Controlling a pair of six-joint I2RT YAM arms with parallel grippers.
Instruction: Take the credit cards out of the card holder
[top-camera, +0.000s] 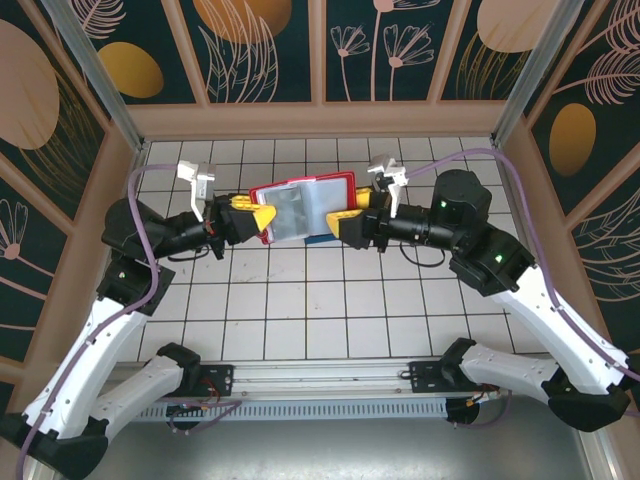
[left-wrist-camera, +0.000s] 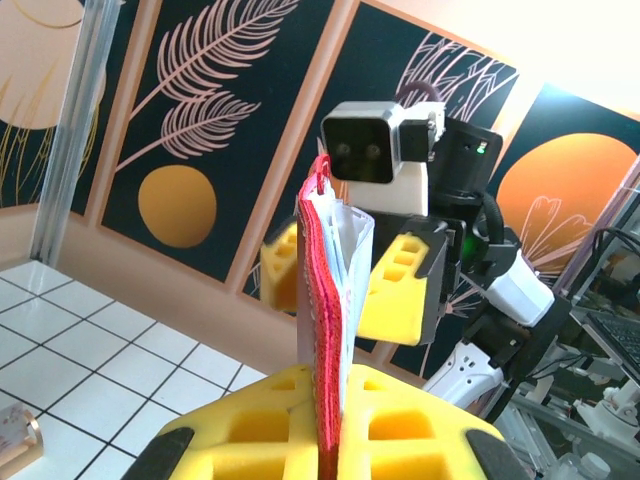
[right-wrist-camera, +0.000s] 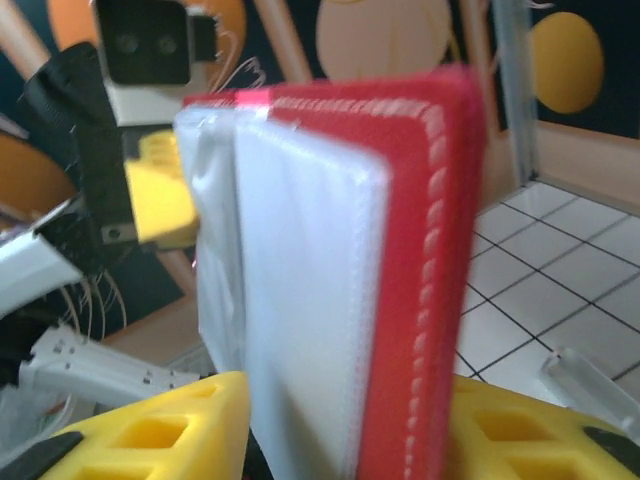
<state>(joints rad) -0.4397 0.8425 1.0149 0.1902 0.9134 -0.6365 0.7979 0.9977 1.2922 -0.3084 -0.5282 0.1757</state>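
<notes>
Red card holder (top-camera: 305, 205) held open in the air between both my grippers, above the far-middle of the tiled table (top-camera: 300, 310).

Holder is spread, its greyish see-through pockets (top-camera: 290, 215) face up to the top camera. My left gripper (top-camera: 258, 218) is clamped on its left edge. In the left wrist view the red cover stands edge-on, pinched between my yellow fingers (left-wrist-camera: 400, 430). My right gripper (top-camera: 347, 216) is closing on the right edge. In the right wrist view the cover and pale pockets stand upright between those fingers (right-wrist-camera: 150, 430), the image blurred. The left jaws are nearly closed, with only the holder's thickness between them. A blue block (top-camera: 318, 238) lies on the table under the holder, partly hidden. A copper-coloured object (left-wrist-camera: 15, 440) sits at the left wrist view's bottom-left edge.
</notes>
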